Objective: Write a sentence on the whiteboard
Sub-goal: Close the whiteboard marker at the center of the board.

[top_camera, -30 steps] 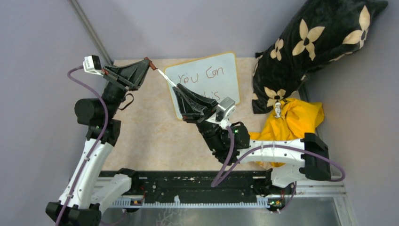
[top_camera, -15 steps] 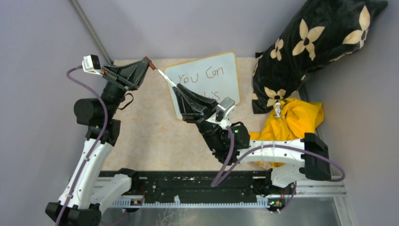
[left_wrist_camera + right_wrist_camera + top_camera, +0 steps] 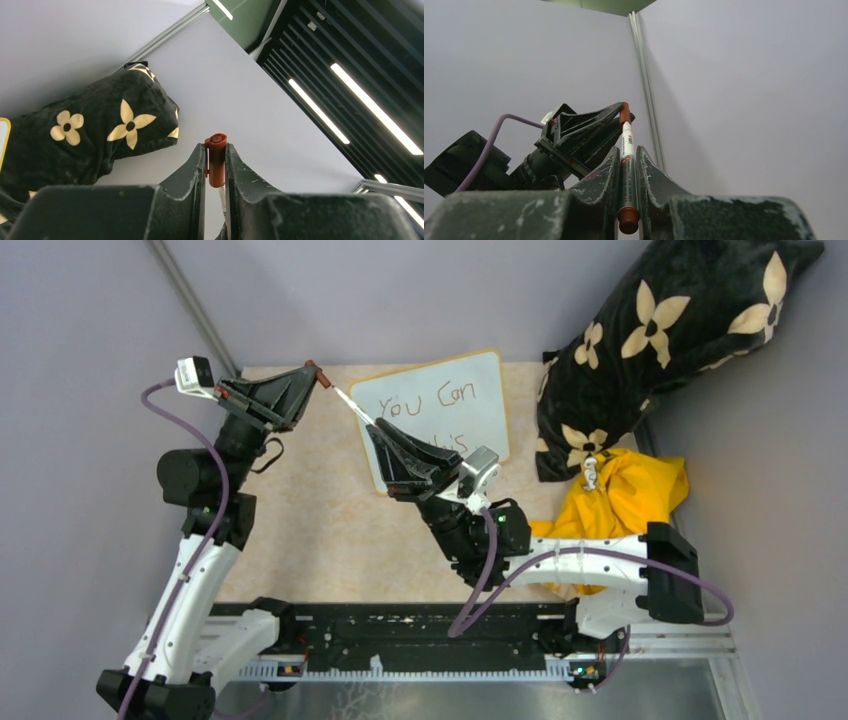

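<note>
Nothing has moved since a moment ago. Both arms are in the same spots, and both grips look just the same.

The left fingers (image 3: 192,175) are closed on a small reddish-brown marker cap (image 3: 216,160). The cap pokes out past their tips. The right fingers (image 3: 606,175) are closed on a long white marker pen (image 3: 626,142) with a reddish-brown back end. The pen points away and to the left, straight at the cap. Its front end meets the cap, but I cannot tell if the cap is pushed all the way on.

Pen and cap sit over the far left part of the beige stone-look tabletop (image 3: 300,530). The small white whiteboard with a thin yellow frame (image 3: 485,420) lies at the far middle of the tabletop, turned a little. The right fingers hang over its near left part.

The sentence in thin reddish-brown marker (image 3: 440,400) is on the board. Its top line reads "You Can". The second line is mostly hidden behind the right fingers, and only its last letters show.

Just to the right of the board is a big black fluffy pillow with cream flowers (image 3: 680,330). A crumpled yellow cloth (image 3: 625,495) lies at the pillow's near end, beside the right arm.
</note>
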`<state>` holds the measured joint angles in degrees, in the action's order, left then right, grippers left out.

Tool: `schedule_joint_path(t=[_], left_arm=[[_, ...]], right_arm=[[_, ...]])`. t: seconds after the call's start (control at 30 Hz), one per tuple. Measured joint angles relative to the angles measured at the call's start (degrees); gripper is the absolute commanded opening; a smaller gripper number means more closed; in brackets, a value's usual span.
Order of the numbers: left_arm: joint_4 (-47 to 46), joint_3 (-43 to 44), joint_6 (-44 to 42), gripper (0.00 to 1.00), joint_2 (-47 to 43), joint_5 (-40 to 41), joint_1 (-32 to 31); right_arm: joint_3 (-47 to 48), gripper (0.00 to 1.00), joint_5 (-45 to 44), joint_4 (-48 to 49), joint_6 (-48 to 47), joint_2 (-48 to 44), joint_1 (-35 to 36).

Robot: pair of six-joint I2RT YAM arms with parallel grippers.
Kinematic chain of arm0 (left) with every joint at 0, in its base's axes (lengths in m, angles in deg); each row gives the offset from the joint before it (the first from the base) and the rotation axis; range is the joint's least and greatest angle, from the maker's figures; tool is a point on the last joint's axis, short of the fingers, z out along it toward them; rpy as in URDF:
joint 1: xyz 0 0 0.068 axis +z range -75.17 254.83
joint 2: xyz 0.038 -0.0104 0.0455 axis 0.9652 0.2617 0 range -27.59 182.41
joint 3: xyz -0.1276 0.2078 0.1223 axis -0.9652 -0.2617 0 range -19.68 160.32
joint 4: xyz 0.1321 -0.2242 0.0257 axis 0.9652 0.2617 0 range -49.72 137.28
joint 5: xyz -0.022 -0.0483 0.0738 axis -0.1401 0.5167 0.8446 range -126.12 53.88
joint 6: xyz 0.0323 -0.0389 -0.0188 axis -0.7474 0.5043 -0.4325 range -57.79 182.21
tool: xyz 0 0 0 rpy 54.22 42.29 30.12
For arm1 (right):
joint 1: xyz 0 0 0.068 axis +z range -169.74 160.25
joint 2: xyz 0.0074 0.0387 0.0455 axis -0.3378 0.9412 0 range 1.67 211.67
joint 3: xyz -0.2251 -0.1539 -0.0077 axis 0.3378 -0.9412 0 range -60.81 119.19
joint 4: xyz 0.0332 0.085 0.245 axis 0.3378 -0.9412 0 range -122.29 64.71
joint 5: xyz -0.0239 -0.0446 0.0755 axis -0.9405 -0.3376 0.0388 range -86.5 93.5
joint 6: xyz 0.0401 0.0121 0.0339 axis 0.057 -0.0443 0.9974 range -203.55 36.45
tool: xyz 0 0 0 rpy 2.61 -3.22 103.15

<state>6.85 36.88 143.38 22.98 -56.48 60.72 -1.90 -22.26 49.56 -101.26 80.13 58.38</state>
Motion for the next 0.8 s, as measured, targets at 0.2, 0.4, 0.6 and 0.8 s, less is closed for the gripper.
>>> schedule_joint_path(t=[0.2,0.4,0.6,0.8], left_arm=[[-0.02,0.00,0.00,0.00,0.00,0.00,0.00],[-0.02,0.00,0.00,0.00,0.00,-0.02,0.00],[-0.02,0.00,0.02,0.00,-0.07,-0.02,-0.02],[-0.02,0.00,0.02,0.00,-0.22,-0.02,-0.17]], right_arm=[[0.00,0.00,0.00,-0.72,0.02,0.00,0.00],[0.00,0.00,0.00,-0.81,0.02,0.00,0.00],[0.04,0.00,0.00,-0.79,0.02,0.17,0.00],[0.24,0.00,-0.02,-0.92,0.00,1.01,-0.04]])
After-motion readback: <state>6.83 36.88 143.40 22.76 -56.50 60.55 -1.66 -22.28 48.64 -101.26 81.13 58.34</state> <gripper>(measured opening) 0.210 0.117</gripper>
